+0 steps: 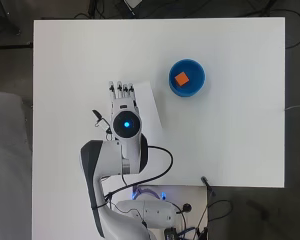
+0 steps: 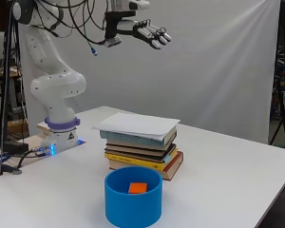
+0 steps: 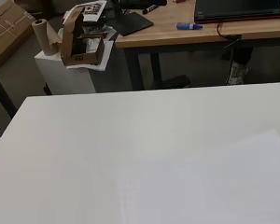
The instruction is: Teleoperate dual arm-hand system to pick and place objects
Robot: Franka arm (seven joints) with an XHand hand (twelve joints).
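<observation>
High above book stack (image 2: 141, 147), robot hand (image 2: 145, 31) fingers straight, empty; orange cube (image 2: 137, 188) inside blue bowl (image 2: 133, 206).

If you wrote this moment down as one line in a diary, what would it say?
hand: open, empty, high over stack of books | orange cube: inside blue bowl | white sheet: atop the stack
</observation>
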